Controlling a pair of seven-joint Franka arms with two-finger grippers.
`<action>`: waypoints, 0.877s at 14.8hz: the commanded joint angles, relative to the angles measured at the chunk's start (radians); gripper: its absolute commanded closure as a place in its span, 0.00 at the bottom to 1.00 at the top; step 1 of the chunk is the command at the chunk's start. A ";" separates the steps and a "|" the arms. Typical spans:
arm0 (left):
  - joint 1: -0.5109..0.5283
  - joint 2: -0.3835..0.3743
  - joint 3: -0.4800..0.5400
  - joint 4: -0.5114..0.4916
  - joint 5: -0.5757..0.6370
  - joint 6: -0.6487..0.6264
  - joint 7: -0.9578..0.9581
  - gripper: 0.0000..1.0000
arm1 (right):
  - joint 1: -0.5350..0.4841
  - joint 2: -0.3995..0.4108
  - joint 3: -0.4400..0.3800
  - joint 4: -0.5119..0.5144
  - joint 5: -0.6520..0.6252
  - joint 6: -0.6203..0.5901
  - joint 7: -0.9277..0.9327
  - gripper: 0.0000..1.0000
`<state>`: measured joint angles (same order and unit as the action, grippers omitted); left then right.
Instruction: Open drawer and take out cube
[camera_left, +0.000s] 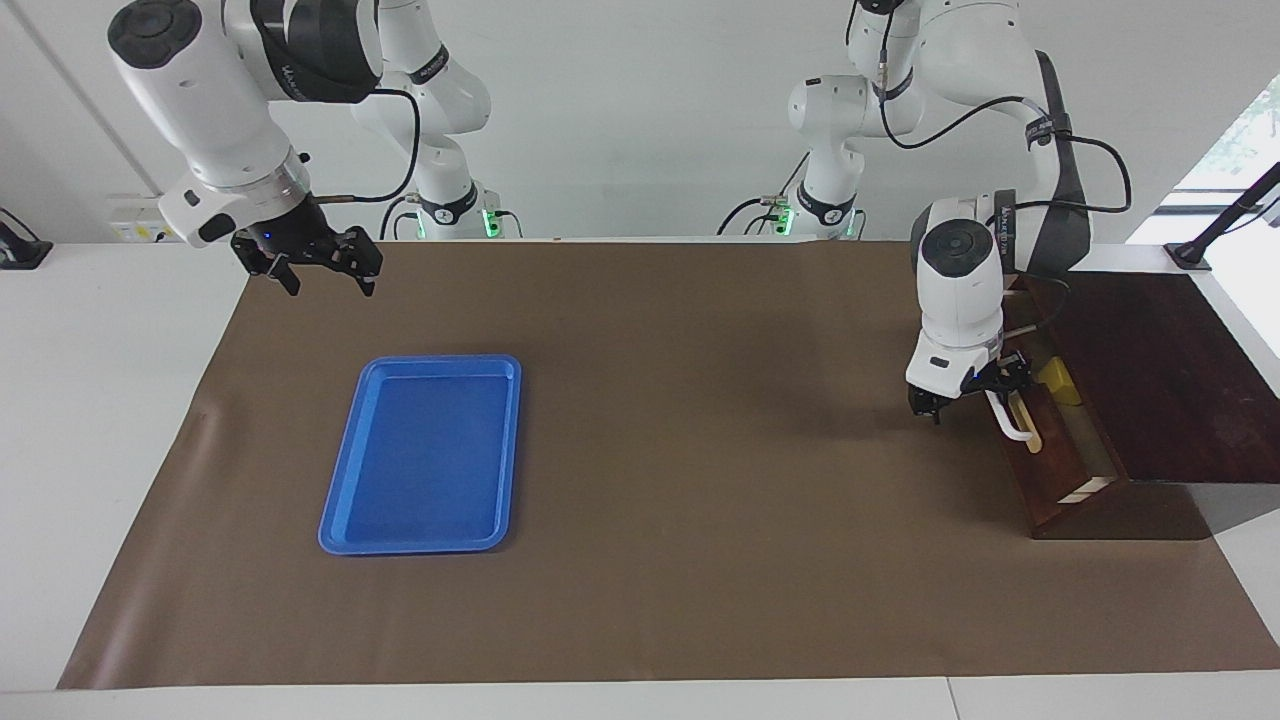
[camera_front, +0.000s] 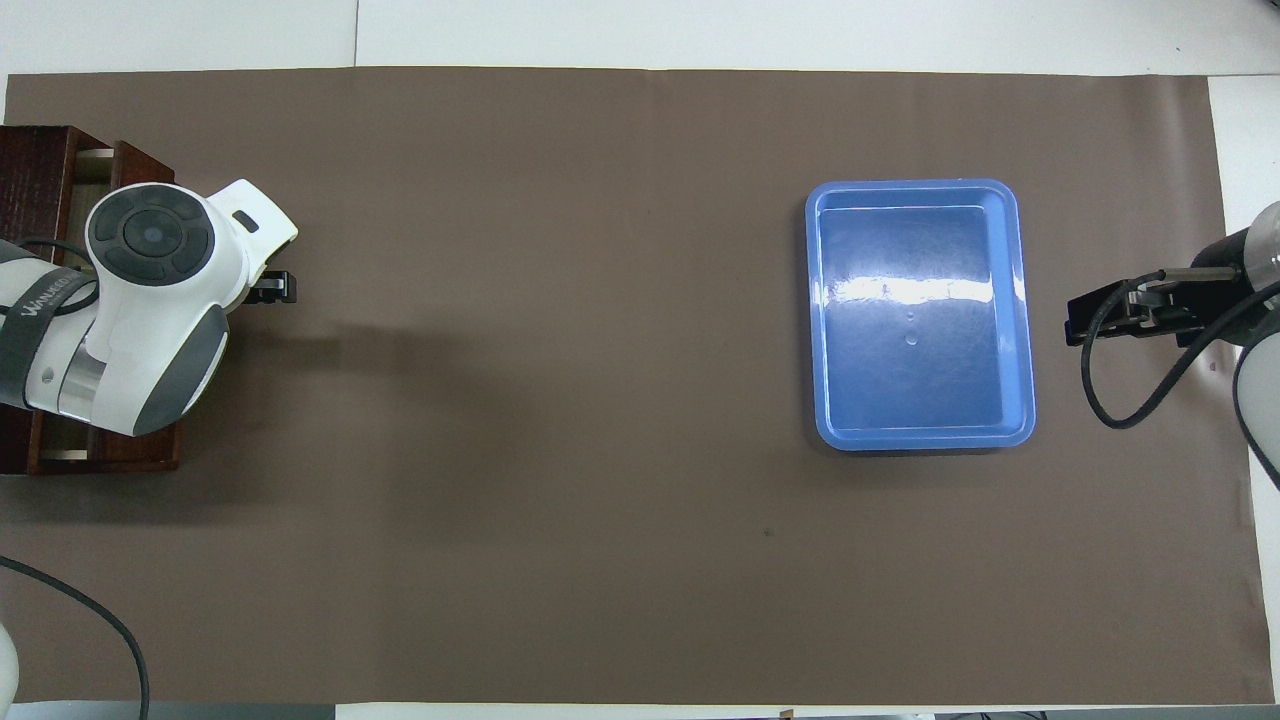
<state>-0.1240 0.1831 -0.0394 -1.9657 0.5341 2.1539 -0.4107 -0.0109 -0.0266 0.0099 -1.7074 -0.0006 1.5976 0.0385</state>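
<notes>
Left hand (camera_left: 968, 393), fingers spread around the drawer (camera_left: 1058, 462) handle, could slip off sideways, leaving the cube (camera_left: 1058, 378) boxed in.

One drawer (camera_left: 1050, 455), one cube (camera_left: 1060, 381), one tray (camera_left: 425, 455)

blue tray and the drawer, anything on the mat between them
Nothing. Between the blue tray and the drawer only bare brown mat shows, in both the facing and overhead views. The left claw is at the drawer's white handle.
</notes>
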 joint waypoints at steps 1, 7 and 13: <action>-0.057 0.013 0.000 0.007 -0.066 -0.005 -0.037 0.00 | -0.014 -0.021 0.008 -0.018 -0.016 -0.008 -0.012 0.00; -0.121 0.015 0.000 0.030 -0.103 -0.037 -0.079 0.00 | -0.015 -0.021 0.008 -0.018 -0.016 -0.008 -0.012 0.00; -0.154 0.019 0.000 0.048 -0.125 -0.063 -0.106 0.00 | -0.014 -0.019 0.008 -0.018 -0.016 -0.008 -0.011 0.00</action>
<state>-0.2523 0.1870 -0.0415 -1.9401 0.4385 2.1182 -0.4926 -0.0109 -0.0266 0.0099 -1.7074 -0.0006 1.5976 0.0385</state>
